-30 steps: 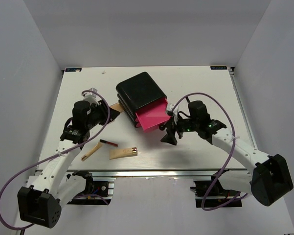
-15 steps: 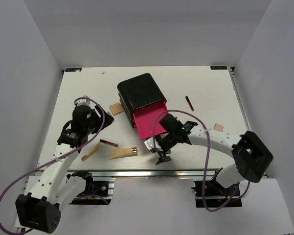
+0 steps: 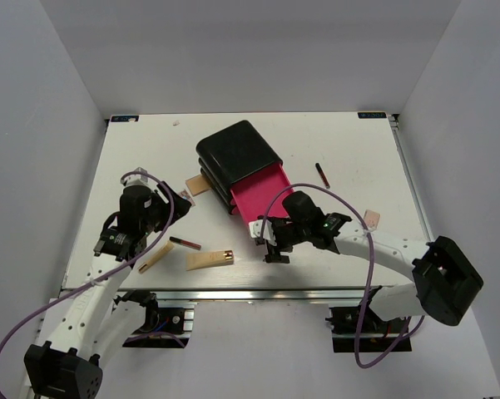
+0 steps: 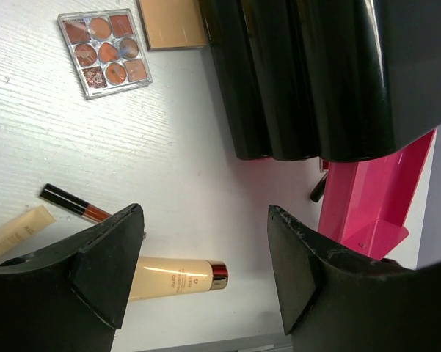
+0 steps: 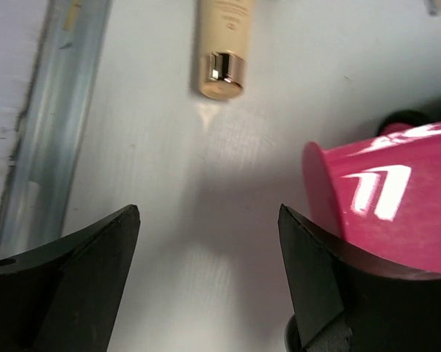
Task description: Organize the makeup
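Observation:
A beige tube with a gold cap (image 3: pixel 210 259) lies near the front edge, with a black-and-red lipstick (image 3: pixel 185 243) and a beige stick (image 3: pixel 154 258) to its left. My left gripper (image 3: pixel 180 204) is open and empty above them; its wrist view shows the tube (image 4: pixel 177 275), the lipstick (image 4: pixel 77 205), an eyeshadow palette (image 4: pixel 105 53) and a tan compact (image 4: pixel 172 22). My right gripper (image 3: pixel 274 249) is open and empty at the front corner of the pink drawer (image 3: pixel 262 198). Its wrist view shows the tube's cap (image 5: pixel 221 73) and the drawer (image 5: pixel 389 205).
The big black box (image 3: pixel 237 156) stands mid-table with its pink drawer pulled out toward the front. A second lipstick (image 3: pixel 321 174) and a small pinkish packet (image 3: pixel 371 219) lie to the right. The metal front rail (image 5: pixel 37 125) runs close to my right gripper.
My right arm swung from the drawer's right side round to its front corner, uncovering the second lipstick and the packet. My left arm drew back slightly toward the front.

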Available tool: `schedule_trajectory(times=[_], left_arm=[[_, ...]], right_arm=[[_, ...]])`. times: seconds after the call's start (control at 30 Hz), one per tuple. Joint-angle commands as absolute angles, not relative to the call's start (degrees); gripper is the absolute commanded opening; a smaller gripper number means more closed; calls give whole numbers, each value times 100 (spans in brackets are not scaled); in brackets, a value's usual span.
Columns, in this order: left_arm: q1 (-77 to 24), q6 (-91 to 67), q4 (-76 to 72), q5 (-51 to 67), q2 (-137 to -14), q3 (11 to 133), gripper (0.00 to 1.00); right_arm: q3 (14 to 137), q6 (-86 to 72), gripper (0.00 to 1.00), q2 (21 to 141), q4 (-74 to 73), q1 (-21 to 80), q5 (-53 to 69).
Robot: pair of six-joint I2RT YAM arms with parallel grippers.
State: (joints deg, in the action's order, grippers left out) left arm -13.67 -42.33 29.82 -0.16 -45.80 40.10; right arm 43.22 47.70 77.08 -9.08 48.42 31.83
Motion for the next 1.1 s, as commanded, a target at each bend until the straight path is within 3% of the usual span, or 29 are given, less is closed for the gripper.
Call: schedule_trajectory(times=[0.0, 0.5, 0.67, 0.87, 1.07], left_arm=[[-1371, -4149, 2936, -53, -4640, 4052, 78], [-1362, -4201, 2628, 0, -4579, 4017, 78], [-1371, -4123, 2173, 228, -4623, 4017, 78], [-1371, -3439, 1118, 439, -5884, 4814, 78], [-1371, -2348, 573, 580, -7627, 6754, 79]], right_arm=[[4245, 4517, 82, 7436, -361, 4755, 2479], [4587, 4913, 84, 7321, 274, 4615, 1678], [4615, 5500, 81, 6691, -1166, 4386, 3451], [4044, 5187, 70, 5873, -1924, 4360, 3806], [3727, 4474, 48, 5432, -1873, 4193, 3095]])
